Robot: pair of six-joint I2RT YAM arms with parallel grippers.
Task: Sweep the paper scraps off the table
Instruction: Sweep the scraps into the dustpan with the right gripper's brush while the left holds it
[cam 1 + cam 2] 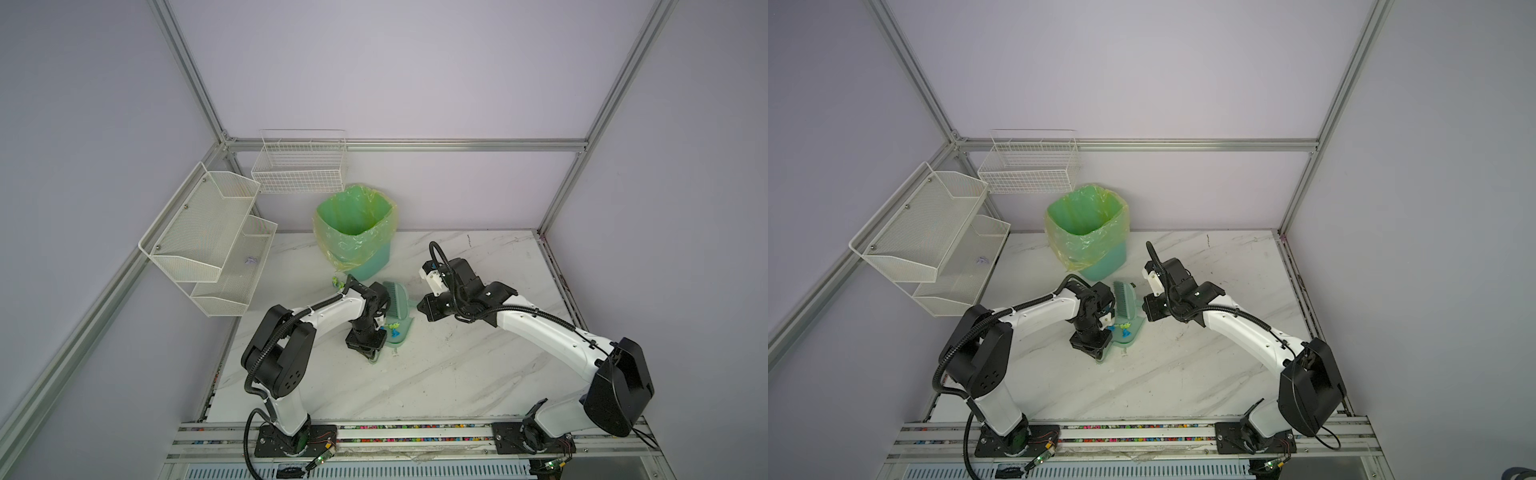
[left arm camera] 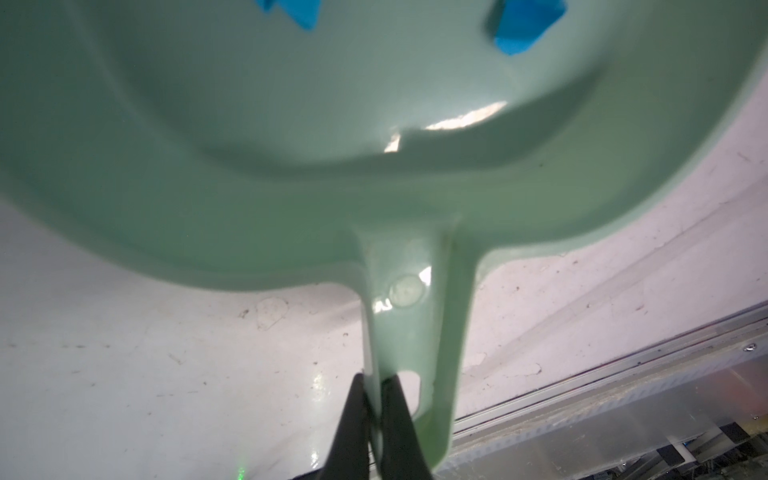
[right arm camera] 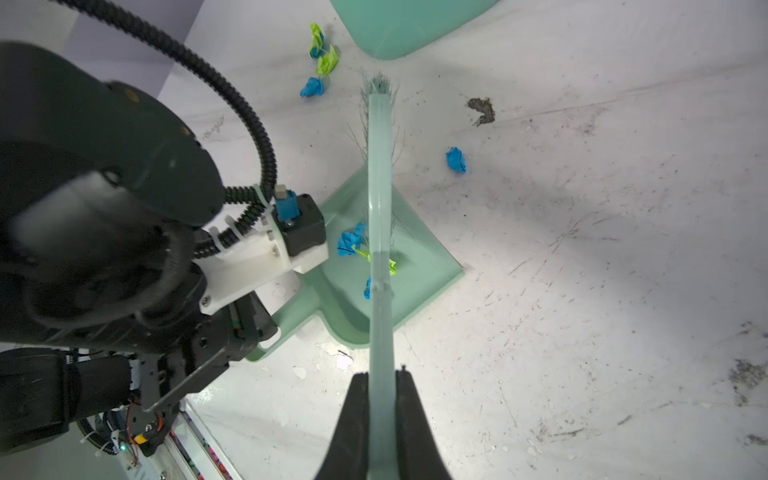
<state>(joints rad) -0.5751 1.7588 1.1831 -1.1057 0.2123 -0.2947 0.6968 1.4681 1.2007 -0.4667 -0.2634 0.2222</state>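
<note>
A mint-green dustpan [image 1: 402, 334] [image 1: 1130, 332] [image 3: 419, 266] lies flat on the table [image 1: 457, 374]. My left gripper [image 2: 376, 382] [image 1: 368, 353] is shut on its handle. My right gripper [image 3: 381, 376] [image 1: 420, 308] is shut on the handle of a mint brush [image 3: 379, 187] [image 1: 397, 299], which stretches over the pan with its bristles past the pan's open edge. Blue and lime paper scraps [image 3: 350, 242] [image 2: 525, 25] sit inside the pan. One blue scrap [image 3: 456, 160] lies on the table beside the brush. A small cluster of scraps [image 3: 321, 62] [image 1: 337, 283] lies near the bin.
A green bin with a yellowish liner [image 1: 355, 232] [image 1: 1086, 232] stands just behind the brush. White mesh shelves [image 1: 208, 241] and a wire basket [image 1: 299, 166] hang at the back left. A dark brownish speck [image 3: 482, 110] marks the table. An aluminium rail [image 1: 415, 432] runs along the front.
</note>
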